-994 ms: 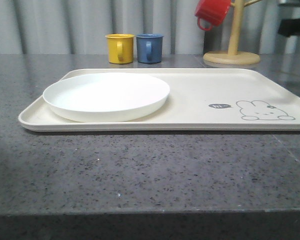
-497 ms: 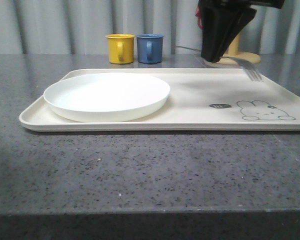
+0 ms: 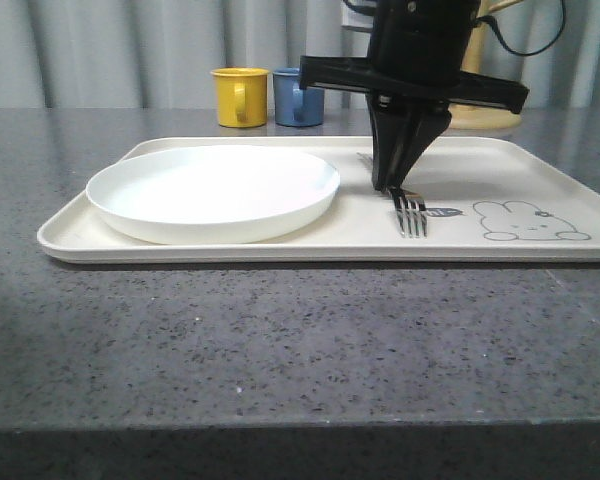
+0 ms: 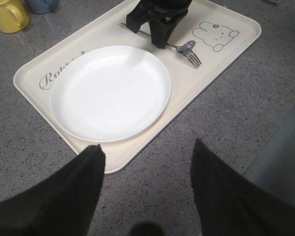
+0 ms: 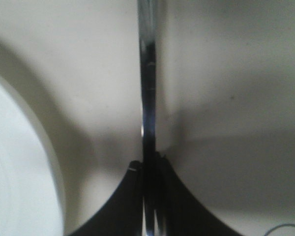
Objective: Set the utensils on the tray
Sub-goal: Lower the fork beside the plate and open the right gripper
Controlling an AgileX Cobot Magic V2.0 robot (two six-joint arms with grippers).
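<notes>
Granite counter (image 3: 280, 340): speckled dark grey stone filled the foreground, bare up to the tray's near rim.
Left gripper (image 4: 147, 162): its two dark fingers stood wide apart with nothing between them, above the counter just short of the tray's near edge.
Tray (image 3: 540, 250): the cream tray lay flat across the counter, with a line-drawn rabbit (image 3: 528, 222) at its right end and the script "Rabbit" (image 4: 56, 74) on the rim strip by the plate.
Plate (image 3: 212, 190): the round white plate sat on the tray's left half, nothing in it.
Fork (image 3: 410, 212): the silver fork lay between plate and rabbit, tines toward the camera and resting on the tray floor, just beside a small dark print mark; its handle ran back under the gripper.
Right gripper (image 3: 392, 182): it pointed straight down over the middle of the tray, fingers pinched tight on the fork's handle; from its wrist the handle (image 5: 148, 98) showed as a thin bright strip clamped between the two dark tips, the plate's rim curving just beside it.
Mugs: a yellow mug (image 3: 240, 96) and a blue mug (image 3: 298, 97) stood side by side on the counter behind the tray.
Stand (image 3: 480, 110): a wooden base and post rose at the far right behind the arm.
</notes>
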